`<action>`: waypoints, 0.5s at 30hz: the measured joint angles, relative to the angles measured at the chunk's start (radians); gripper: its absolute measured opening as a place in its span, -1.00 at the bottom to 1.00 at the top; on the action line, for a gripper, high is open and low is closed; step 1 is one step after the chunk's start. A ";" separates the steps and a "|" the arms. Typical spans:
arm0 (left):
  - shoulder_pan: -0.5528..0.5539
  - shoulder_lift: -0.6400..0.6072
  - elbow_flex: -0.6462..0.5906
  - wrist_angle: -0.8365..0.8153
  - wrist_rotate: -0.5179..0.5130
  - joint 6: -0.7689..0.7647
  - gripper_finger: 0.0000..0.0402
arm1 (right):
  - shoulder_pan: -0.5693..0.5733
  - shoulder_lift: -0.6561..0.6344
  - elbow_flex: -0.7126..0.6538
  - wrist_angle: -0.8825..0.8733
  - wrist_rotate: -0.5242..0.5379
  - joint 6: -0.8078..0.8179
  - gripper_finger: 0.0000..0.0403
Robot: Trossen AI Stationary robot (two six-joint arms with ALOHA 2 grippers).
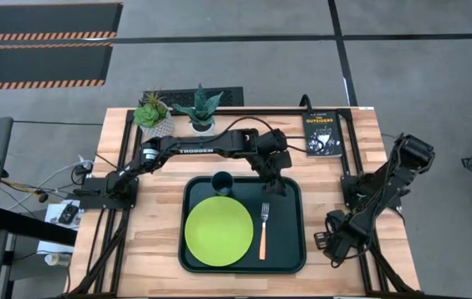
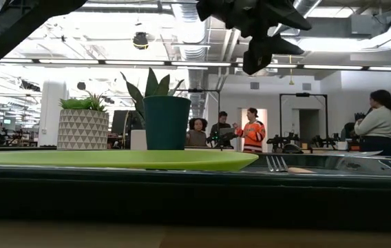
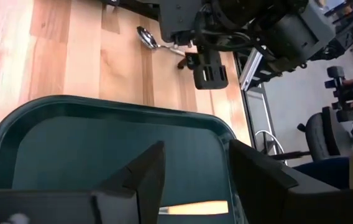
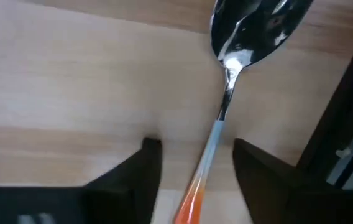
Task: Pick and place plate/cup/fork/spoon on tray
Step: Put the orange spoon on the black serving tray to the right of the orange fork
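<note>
Right gripper [image 4: 195, 165]: low over the bare wood, fingers spread and holding nothing, one on each side of the handle.
Spoon [image 4: 226, 93]: flat on the table [image 4: 71, 81], its red-orange handle running back between those fingers and its bowl out ahead of them; the only piece not on the tray [image 1: 290, 257].
Left gripper [image 1: 272, 181]: hanging over the tray's far corner, fingers apart and empty.
Already on the tray: plate [image 1: 218, 231], cup [image 1: 222, 181] and fork [image 1: 263, 228].
Risk, thin handle: it lies slantwise in the gap, so I reckon a squeeze could turn it or skid it out rather than pinch it.
Risk, height: fingers that close too high would miss it; pressed too low, they would scrape the wood.
Risk, the carry: the left arm hangs over the tray, so the two could crowd each other there.
Risk, the drop: the fork lies on the side nearest this hand; a spoon let go on top of it would clatter.
Right wrist view alone: shows the handle framed by the fingers.
High view: the arm hides the spoon altogether.
Left wrist view: shows the spoon's bowl just beside the right gripper, beyond the tray's rim.
</note>
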 joint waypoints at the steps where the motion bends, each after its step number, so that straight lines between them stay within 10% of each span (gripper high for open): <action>1: 0.000 0.000 0.000 -0.004 0.000 0.000 -0.19 | 0.000 0.000 0.000 0.001 -0.004 0.000 0.01; 9: -0.002 0.000 0.000 -0.021 -0.016 0.000 -0.19 | 0.000 0.002 -0.001 -0.021 -0.011 0.017 -0.89; 15: -0.002 0.000 0.000 -0.026 -0.034 0.000 -0.19 | 0.000 0.005 0.017 -0.036 -0.006 0.017 -0.94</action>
